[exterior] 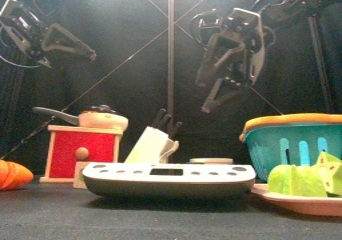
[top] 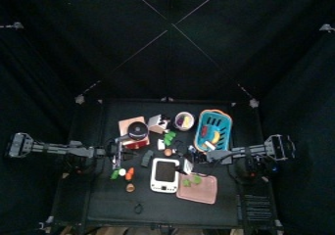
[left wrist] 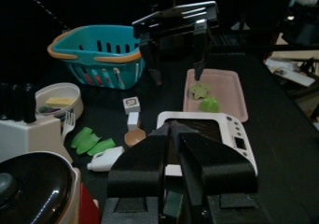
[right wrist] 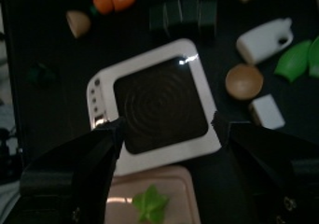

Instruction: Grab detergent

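Observation:
The detergent [right wrist: 264,39] is a small white bottle lying on the table beside green toy vegetables; it also shows in the left wrist view [left wrist: 110,157]. My right gripper [right wrist: 169,139] hangs open and empty above the white scale [right wrist: 156,97], well short of the bottle. From the left wrist view, that right gripper [left wrist: 177,64] is seen raised above the table in front of the basket. My left gripper [left wrist: 177,134] is held well above the near side of the table with its jaws apart and nothing between them; the bottle lies lower down on the table.
A teal basket [left wrist: 100,55] stands at the back right, with a pink tray [left wrist: 225,88] holding green pieces in front of it. A knife block [exterior: 147,144] and a red box [exterior: 67,152] with a pot on top stand at the left. A bowl [top: 185,119] sits behind.

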